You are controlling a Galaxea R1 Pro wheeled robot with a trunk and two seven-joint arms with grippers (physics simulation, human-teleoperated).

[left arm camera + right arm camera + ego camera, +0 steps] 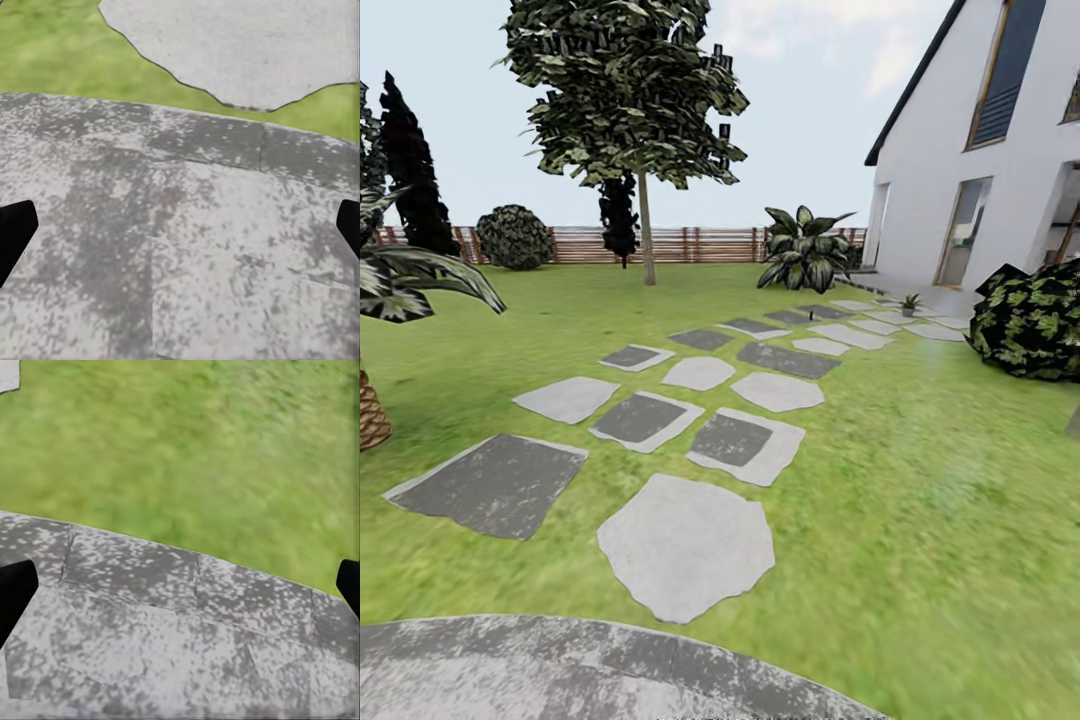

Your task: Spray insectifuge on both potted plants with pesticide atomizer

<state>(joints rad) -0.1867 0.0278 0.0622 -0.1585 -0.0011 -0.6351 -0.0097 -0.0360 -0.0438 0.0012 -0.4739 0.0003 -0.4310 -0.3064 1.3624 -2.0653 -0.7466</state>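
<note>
Head view showed the green lawn (920, 480) crossed by irregular grey stepping stones (685, 545) leading toward the white house (960, 150). One small potted plant (908, 303), a low rosette of green leaves, stood upright on the far stones, well ahead of both grippers. I saw no atomizer. I held the left gripper (180, 232) and right gripper (180, 592) empty over the round grey paved patio (187, 247), fingers spread apart, presumably kept ready for travel.
</note>
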